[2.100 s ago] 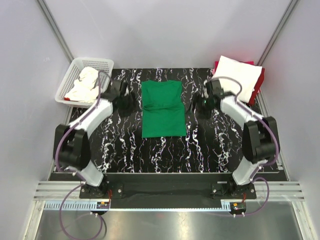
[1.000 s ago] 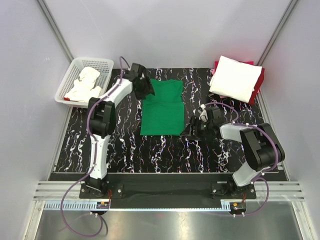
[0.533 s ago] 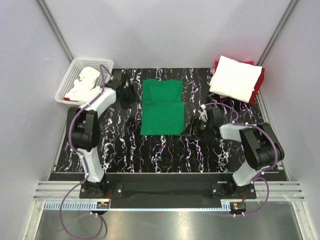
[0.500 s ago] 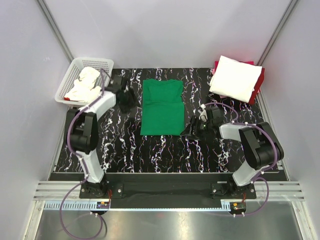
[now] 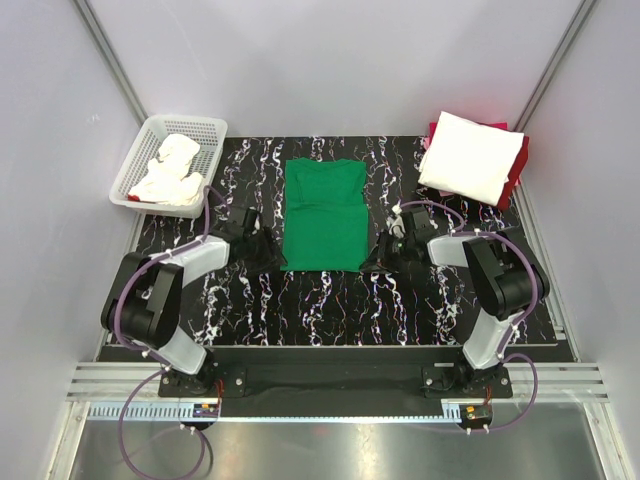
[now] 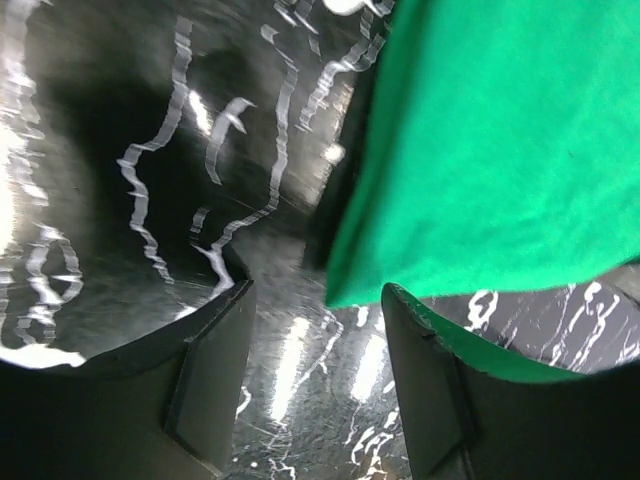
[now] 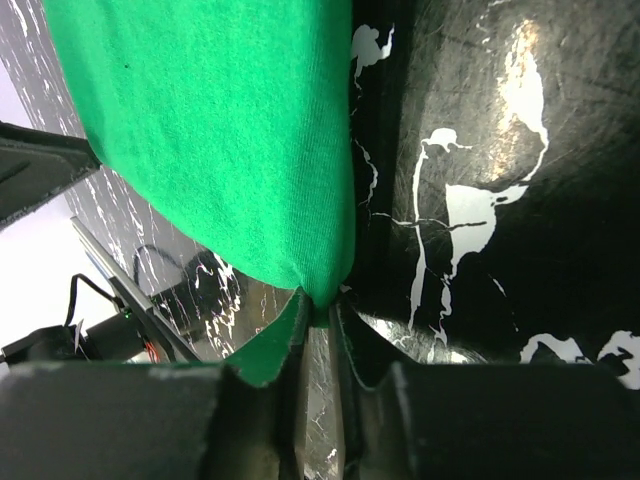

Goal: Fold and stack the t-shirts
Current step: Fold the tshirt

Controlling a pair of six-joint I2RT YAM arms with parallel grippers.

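A bright green t-shirt (image 5: 323, 214) lies folded into a long rectangle in the middle of the black marbled table. My left gripper (image 5: 270, 256) stands open at the shirt's near left corner. In the left wrist view that green corner (image 6: 470, 150) lies just ahead of the gap between the fingers, untouched by the left gripper (image 6: 318, 300). My right gripper (image 5: 373, 262) is at the near right corner. The right wrist view shows the right gripper (image 7: 320, 308) shut on the pinched edge of the green shirt (image 7: 220, 130). A folded white t-shirt (image 5: 472, 152) rests on a red one (image 5: 516, 176) at the back right.
A white mesh basket (image 5: 212, 124) at the back left holds crumpled white cloth (image 5: 170, 170). Bare marbled table (image 5: 320, 300) stretches between the shirt and the arm bases. Grey walls close in on both sides.
The left arm swung from beside the basket down to the shirt's near left corner. The right gripper slid in to the near right corner and shut on the fabric.
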